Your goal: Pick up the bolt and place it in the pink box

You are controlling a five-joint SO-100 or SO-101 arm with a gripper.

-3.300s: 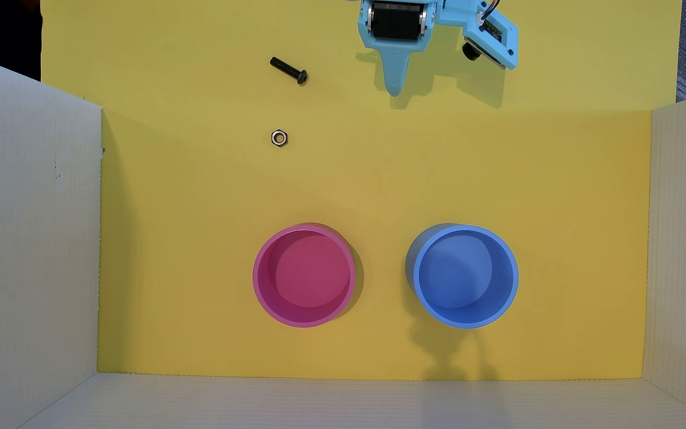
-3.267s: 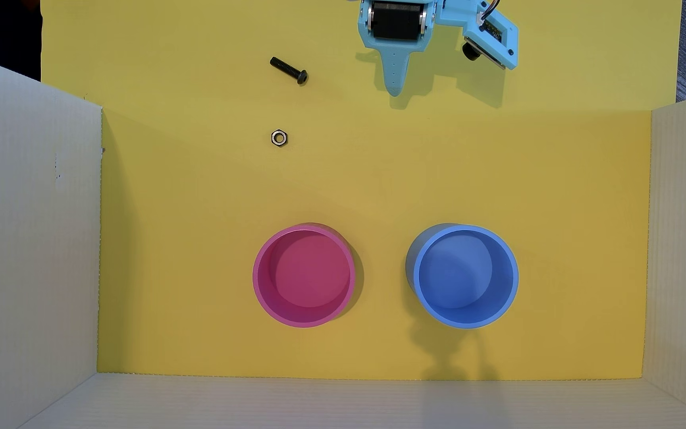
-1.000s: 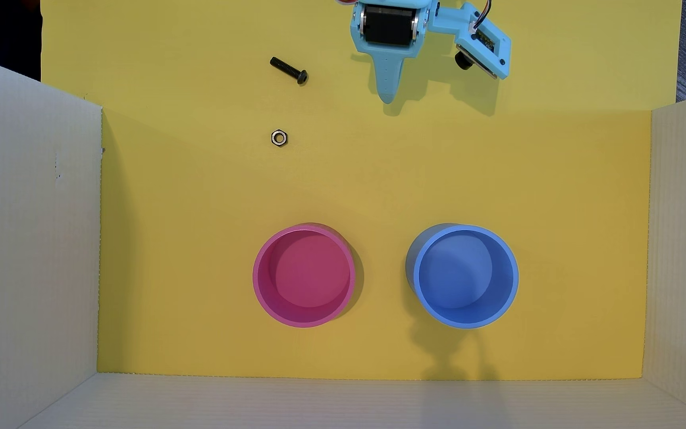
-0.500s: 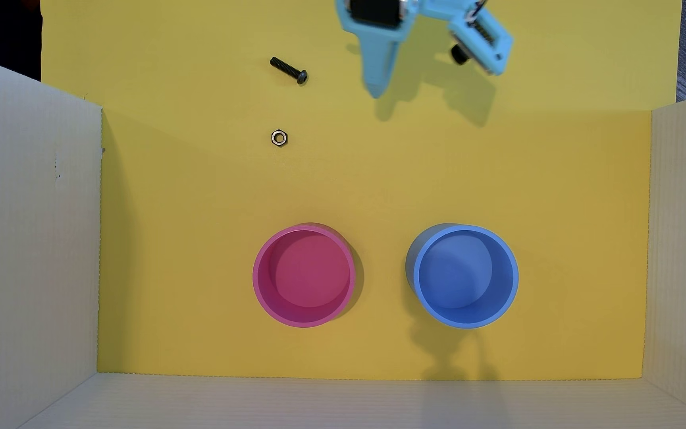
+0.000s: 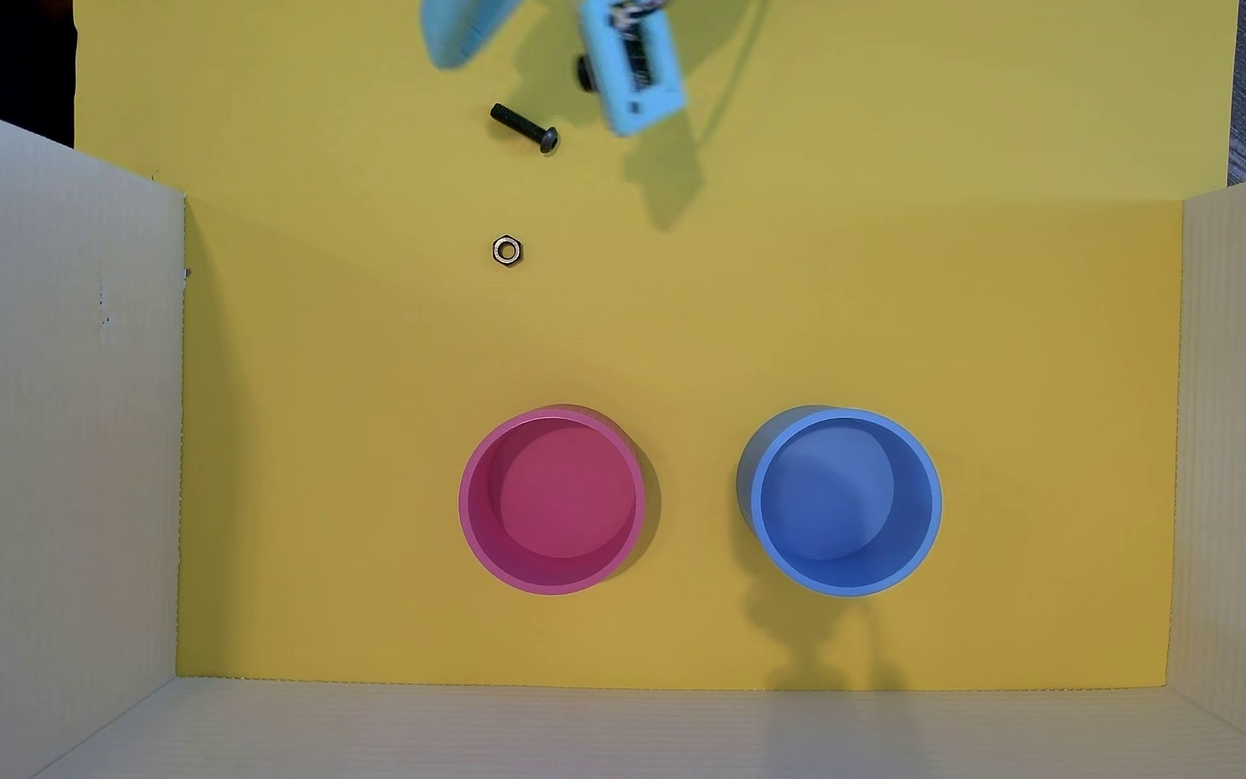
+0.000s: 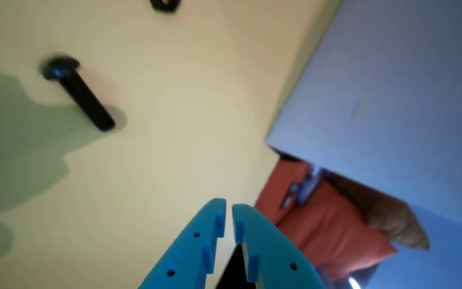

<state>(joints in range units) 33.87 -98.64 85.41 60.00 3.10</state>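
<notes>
Hand [image 6: 228, 209] has its fingers nearly together, off to the side of the black bolt [image 5: 524, 128] lying on the yellow counter [image 5: 755, 314], so coming down unopened would probably just roll it away.

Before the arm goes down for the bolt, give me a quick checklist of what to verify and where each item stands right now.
1. Bolt lying free on the yellow mat: ok.
2. Gripper opened for the grasp: not ok, tips nearly together.
3. Gripper lined up over the bolt: not ok, bolt sits off to the upper left in the wrist view.
4. Hex nut apart from the bolt: ok.
5. Pink box upright and empty: ok.
6. Height above the mat: ok, fingers well clear of it.
</notes>
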